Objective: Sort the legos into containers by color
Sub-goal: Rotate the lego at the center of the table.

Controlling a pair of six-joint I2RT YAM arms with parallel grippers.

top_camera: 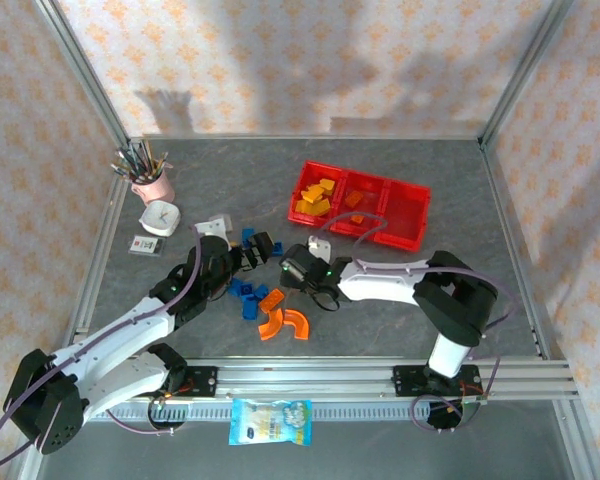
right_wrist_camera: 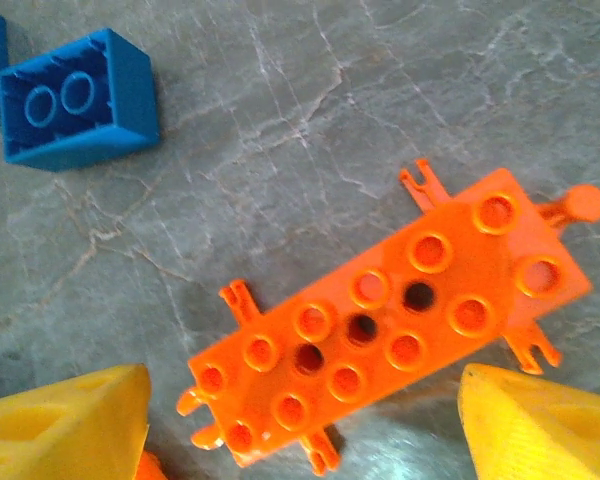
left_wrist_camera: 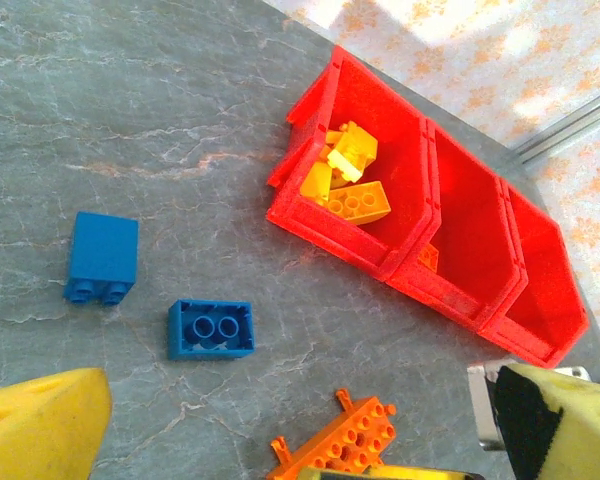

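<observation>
The red tray [top_camera: 408,212] sat toward 1 o'clock on the grey table [top_camera: 230,170], its three compartments in a row. The compartment at its 9 o'clock end held a heap of yellow bricks [left_wrist_camera: 352,180], and the middle one held two small orange pieces [left_wrist_camera: 428,257]. The other legos lay loose near the table's middle, well apart from the tray and at about its 7 o'clock. Among them were several blue bricks [top_camera: 242,290] and two curved orange arcs [top_camera: 283,322], which touched each other on the 6 o'clock side of the cluster.

The right gripper [right_wrist_camera: 302,380] hung over an orange studded plate [right_wrist_camera: 390,330]. The plate lay flat on the table, studs up, slanting from 8 toward 2 o'clock in the wrist view. The yellow fingers [right_wrist_camera: 60,430] stood wide, one off the plate's lower-left end and one beside its lower long edge (whether either pad brushed the plastic could not be told). A blue brick [right_wrist_camera: 80,100] lay apart at the plate's 10 o'clock.

The left gripper [left_wrist_camera: 295,400] was spread wide as well and gripped nothing. In its wrist view the tray lay toward 2 o'clock.

A pink pen cup [top_camera: 155,186] stood at the table's 10 o'clock, and a snack packet [top_camera: 270,421] lay on the near rail at 6 o'clock.
</observation>
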